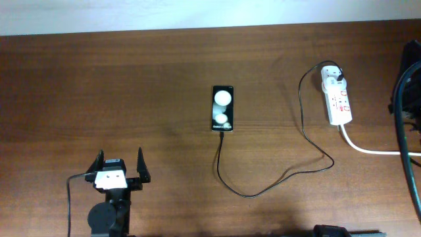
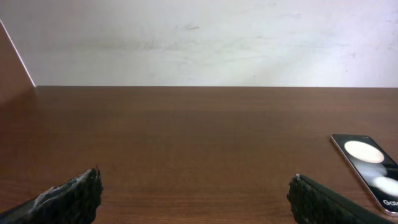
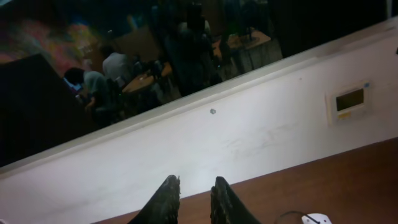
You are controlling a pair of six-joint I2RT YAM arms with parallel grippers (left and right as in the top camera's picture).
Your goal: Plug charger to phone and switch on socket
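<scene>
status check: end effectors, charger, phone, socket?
Left end effector open, empty, near table edge. Right end effector nearly closed, nothing seen held. Charger runs from socket to phone, tip at phone's end. Nothing in the way.

Brown wooden table point(image 1: 131, 99), white wall point(image 2: 199, 43), small wall-mounted panel point(image 3: 349, 101), dark window point(image 3: 93, 62) with reflections.

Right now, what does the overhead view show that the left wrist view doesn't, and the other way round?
Only overhead: the power strip at the right, the charger cable running from its white plug to the phone's near end, and the whole left gripper. Left wrist shows more of the pale wall behind the table. Both: the black phone with two white spots, the left fingers spread wide, empty.
</scene>
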